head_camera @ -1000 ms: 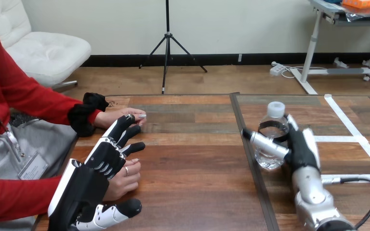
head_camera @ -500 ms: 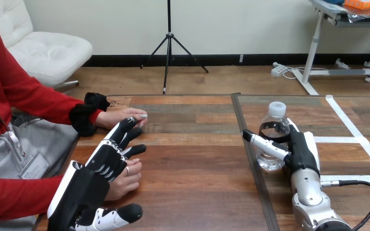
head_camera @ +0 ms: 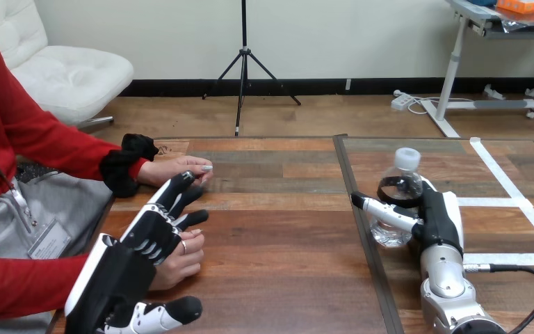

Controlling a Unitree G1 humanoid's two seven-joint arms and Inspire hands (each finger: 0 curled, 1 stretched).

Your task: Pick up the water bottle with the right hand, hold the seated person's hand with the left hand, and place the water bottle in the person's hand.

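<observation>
Closest in, the left hand (head_camera: 119,270) is held in the air over the person's near hand (head_camera: 181,259). Its fingers (head_camera: 167,212) are stretched pretty much straight across the top and the left thumb (head_camera: 172,311) is stuck out on the near side, so nothing's really clamped there. Off to its right, well apart, the right hand (head_camera: 437,214) is still open around the bottle (head_camera: 391,229), with the right thumb (head_camera: 386,210) across the front and the fingers round the back. The bottle is leaned a touch, cap up, base down by the table (head_camera: 278,243); whether it's lifted can't be told. Just past the left fingertips, the person's far hand (head_camera: 177,169) is rested flat.
</observation>
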